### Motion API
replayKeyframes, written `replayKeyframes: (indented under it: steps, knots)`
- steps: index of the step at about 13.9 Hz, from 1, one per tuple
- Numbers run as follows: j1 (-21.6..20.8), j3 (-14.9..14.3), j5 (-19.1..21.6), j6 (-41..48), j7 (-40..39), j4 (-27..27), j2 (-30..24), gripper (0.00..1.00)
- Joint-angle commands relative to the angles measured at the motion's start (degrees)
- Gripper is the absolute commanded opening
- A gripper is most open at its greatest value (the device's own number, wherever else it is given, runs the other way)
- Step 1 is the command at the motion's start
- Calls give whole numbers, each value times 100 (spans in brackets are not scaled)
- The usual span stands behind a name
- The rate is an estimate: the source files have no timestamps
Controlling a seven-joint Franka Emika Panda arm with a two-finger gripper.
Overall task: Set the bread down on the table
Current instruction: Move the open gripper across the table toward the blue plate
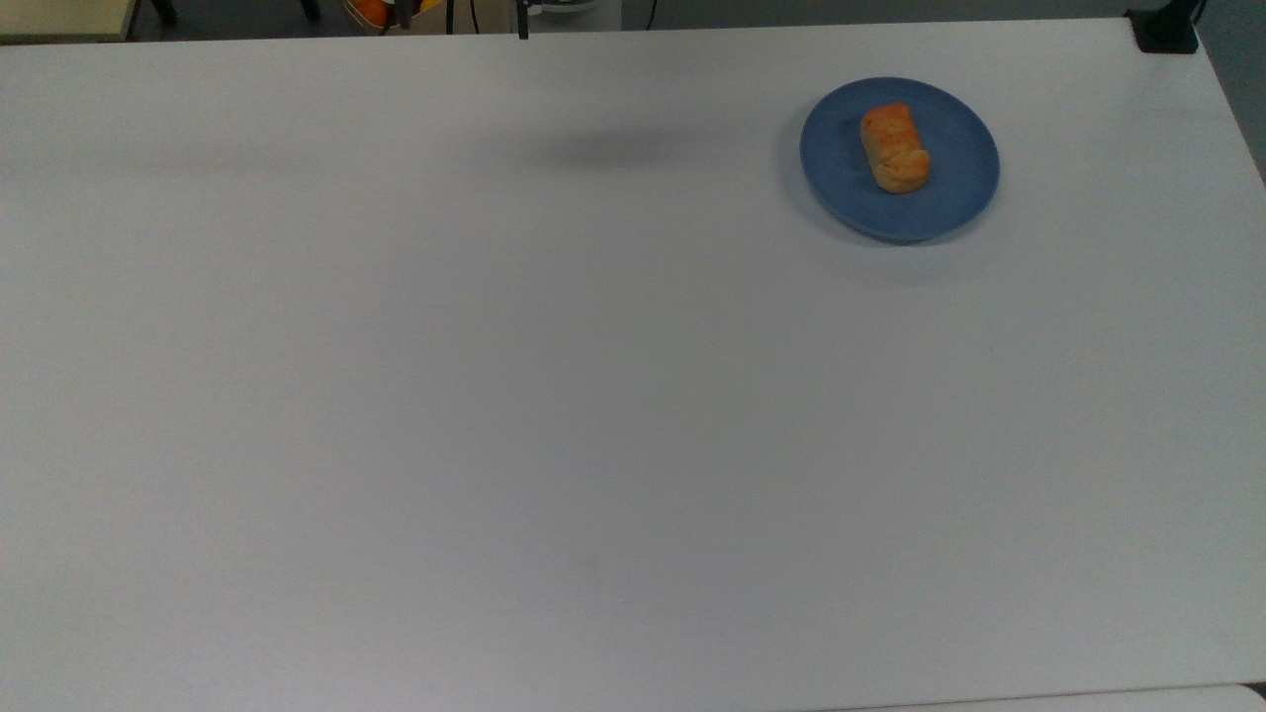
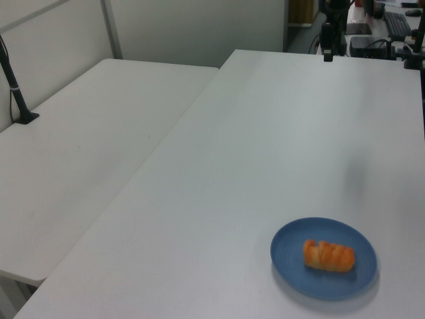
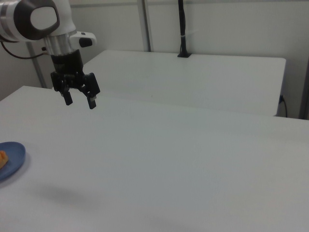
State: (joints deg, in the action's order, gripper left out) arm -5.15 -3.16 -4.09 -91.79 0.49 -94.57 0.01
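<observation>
bread: lying on blue plate, about centred, long axis top-to-bottom in top view | plate: on white counter, toward top view's upper right | end effector: released, fingers spread, empty, held above counter at right view's upper left, well apart from plate.

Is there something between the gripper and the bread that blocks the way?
Nothing visible does. In the right view the open gripper hangs above the bare table, and the bread lies uncovered on the blue plate.
</observation>
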Motion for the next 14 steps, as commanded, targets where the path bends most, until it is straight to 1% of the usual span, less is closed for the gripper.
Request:
replayKeyframes:
  steps: [1,6,9,11,12,14]
  knots:
    - [-22,-18,110,-84,-84,-53,-54,100]
    - [-48,-1,145,-76,-84,-79,-54,100]
    - [-144,70,355,-190,-50,-88,-19,100]
    - [-354,113,540,-339,-14,-97,8,100]
    - [-416,175,593,-392,-5,-97,17,100]
    - [-479,578,637,-646,300,-114,78,100]
